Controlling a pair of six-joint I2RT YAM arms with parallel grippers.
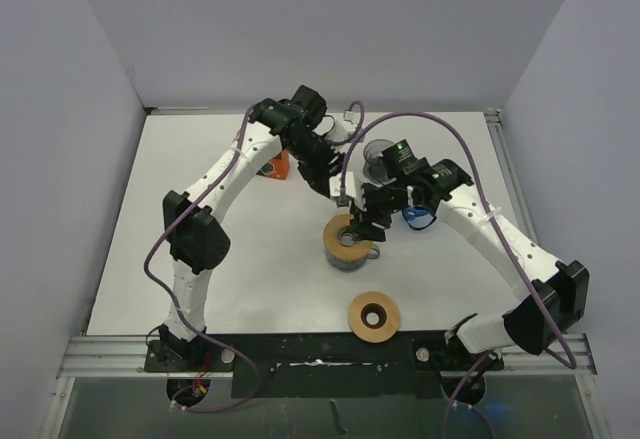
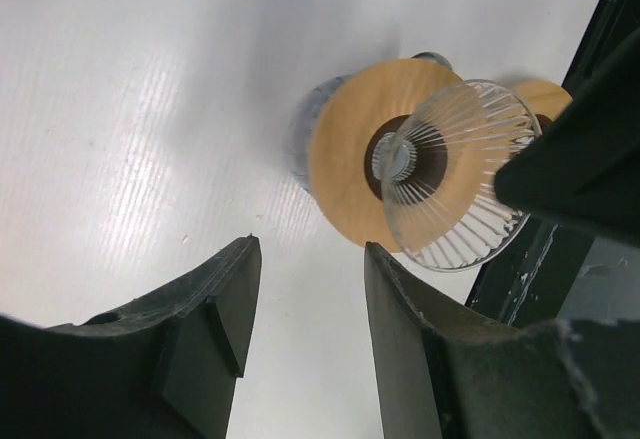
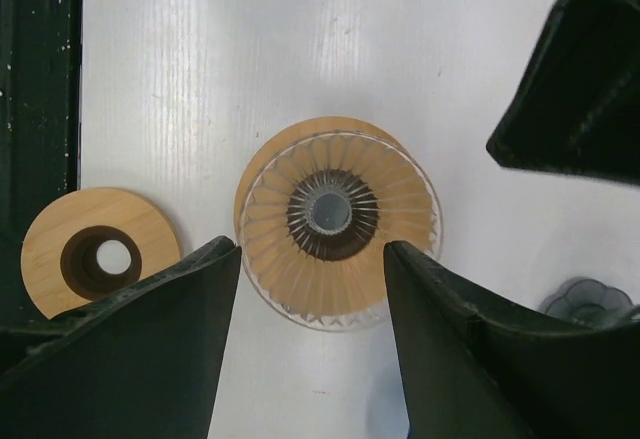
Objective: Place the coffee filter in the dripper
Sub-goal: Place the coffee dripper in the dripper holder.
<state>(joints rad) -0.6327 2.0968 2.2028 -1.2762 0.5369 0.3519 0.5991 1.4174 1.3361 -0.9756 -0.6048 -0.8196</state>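
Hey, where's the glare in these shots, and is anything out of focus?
Left wrist: bright glare on the table, pincer fingers dark and soft. Right wrist: glare streak on the table, glass dripper sharp. Top external: even light, faint shadows.

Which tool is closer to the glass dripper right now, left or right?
Right. The right tool hovers just above the glass dripper, its open jaws framing it. The left tool, also open, sits farther off, on the dripper's far side.

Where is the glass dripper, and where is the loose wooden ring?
Glass dripper [image 3: 335, 221]: right wrist view, on its ribbed centre.
Wooden ring [image 3: 100, 209]: right wrist view, on its pale upper rim.
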